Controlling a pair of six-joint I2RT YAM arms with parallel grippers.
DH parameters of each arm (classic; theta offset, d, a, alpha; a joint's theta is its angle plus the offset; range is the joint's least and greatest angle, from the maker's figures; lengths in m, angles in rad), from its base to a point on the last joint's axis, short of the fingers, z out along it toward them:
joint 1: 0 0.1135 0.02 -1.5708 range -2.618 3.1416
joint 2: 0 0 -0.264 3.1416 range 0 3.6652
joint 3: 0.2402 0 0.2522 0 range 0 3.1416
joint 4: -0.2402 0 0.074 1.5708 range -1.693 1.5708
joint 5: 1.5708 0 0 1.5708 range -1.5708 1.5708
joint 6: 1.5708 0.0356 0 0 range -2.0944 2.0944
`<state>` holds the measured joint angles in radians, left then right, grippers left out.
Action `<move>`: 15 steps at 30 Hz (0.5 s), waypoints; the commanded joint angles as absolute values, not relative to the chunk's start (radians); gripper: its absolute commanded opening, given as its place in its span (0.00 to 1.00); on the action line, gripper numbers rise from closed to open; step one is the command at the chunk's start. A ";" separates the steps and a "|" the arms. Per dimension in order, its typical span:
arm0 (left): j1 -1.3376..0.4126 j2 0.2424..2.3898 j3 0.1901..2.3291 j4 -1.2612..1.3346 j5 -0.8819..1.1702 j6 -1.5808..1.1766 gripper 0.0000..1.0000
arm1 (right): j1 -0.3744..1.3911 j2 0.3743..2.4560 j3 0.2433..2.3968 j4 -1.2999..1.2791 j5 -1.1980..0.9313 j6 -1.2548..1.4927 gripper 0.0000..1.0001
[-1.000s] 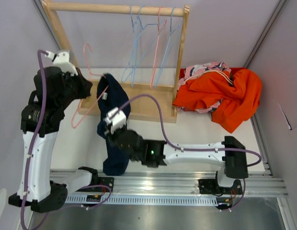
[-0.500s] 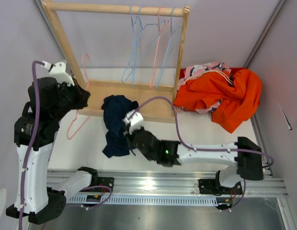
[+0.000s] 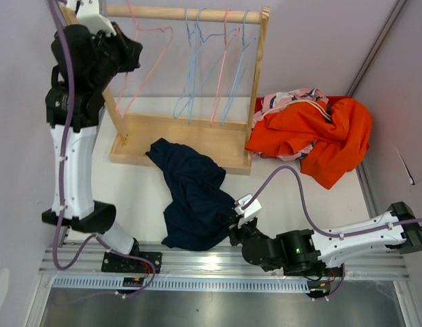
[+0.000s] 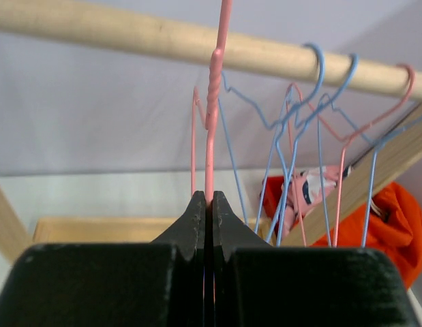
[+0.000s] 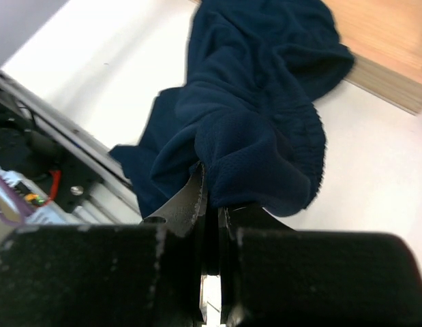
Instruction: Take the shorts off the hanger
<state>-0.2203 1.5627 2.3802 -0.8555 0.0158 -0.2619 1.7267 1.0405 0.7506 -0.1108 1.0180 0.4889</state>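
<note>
The plain navy shorts lie crumpled on the table, stretching from the wooden rack base to the front rail, free of any hanger. My right gripper is held well above the table at their near right edge, shut on a fold of the navy cloth. My left gripper is raised at the rack's top left, shut on the wire of a bare pink hanger just below its twisted neck. The neck reaches up to the wooden rod.
Several empty blue and pink hangers hang on the rod of the wooden rack, whose base lies behind the navy shorts. A heap of orange and pink printed shorts lies at the right wall. A metal rail runs along the front.
My left arm has lifted the pink hanger from beside the rack base up to the rod. My right gripper has dragged the navy shorts off it, toward the front right.
</note>
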 commanded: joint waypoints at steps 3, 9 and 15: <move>-0.227 1.701 2.487 -0.724 0.032 -0.265 0.00 | 1.772 0.936 0.753 -0.190 1.196 0.519 0.00; -0.229 1.795 2.432 -0.680 0.025 -0.278 0.00 | 1.761 0.807 0.830 -0.155 1.281 0.299 0.00; -0.230 1.761 2.329 -0.637 0.017 -0.276 0.00 | 1.570 0.762 1.015 0.161 1.244 -0.252 0.00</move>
<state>-0.2253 1.8084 2.3592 -0.7147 0.0147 -0.2626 1.6588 0.7967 0.8742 -0.0784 1.2037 0.0738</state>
